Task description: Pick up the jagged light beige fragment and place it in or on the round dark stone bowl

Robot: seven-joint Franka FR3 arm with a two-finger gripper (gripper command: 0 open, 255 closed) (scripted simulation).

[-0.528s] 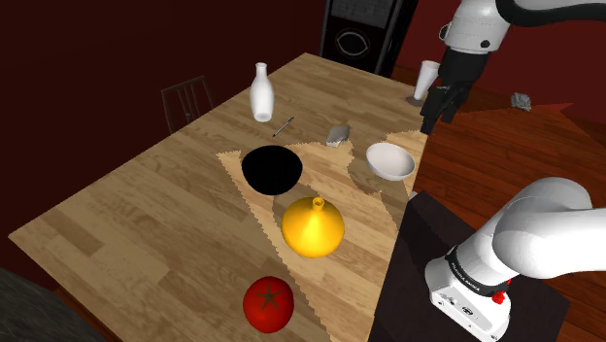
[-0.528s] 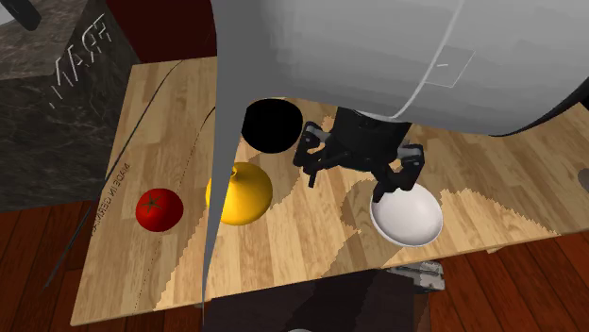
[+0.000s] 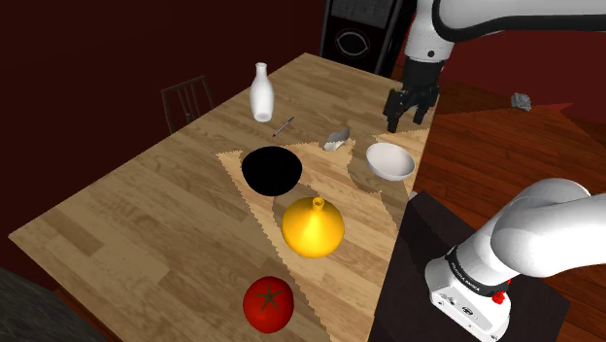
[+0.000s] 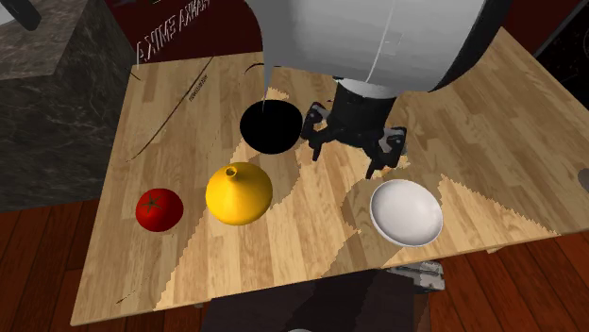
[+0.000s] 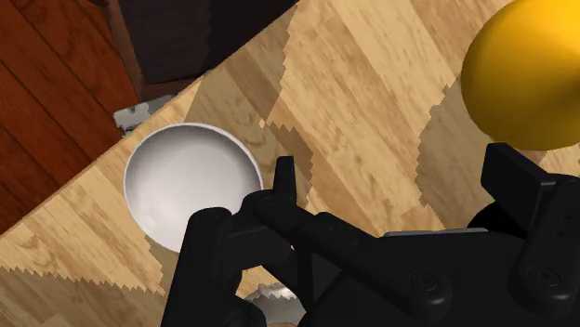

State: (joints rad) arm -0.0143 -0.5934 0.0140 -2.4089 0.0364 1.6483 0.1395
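A wooden bench [image 3: 146,214] in a dim red room carries the beige fragment [image 3: 337,137], which lies untouched between the black bowl [image 3: 272,170] and the white bowl [image 3: 390,160]. The jaws hang released and empty near the white bowl (spread to straddle the fragment, I judge). Since the earlier frame they have swung toward the fragment, to the shoulder view's left.

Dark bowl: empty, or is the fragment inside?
Empty. Nothing sits in the dark bowl; the grey fragment lies on the table, apart from it.
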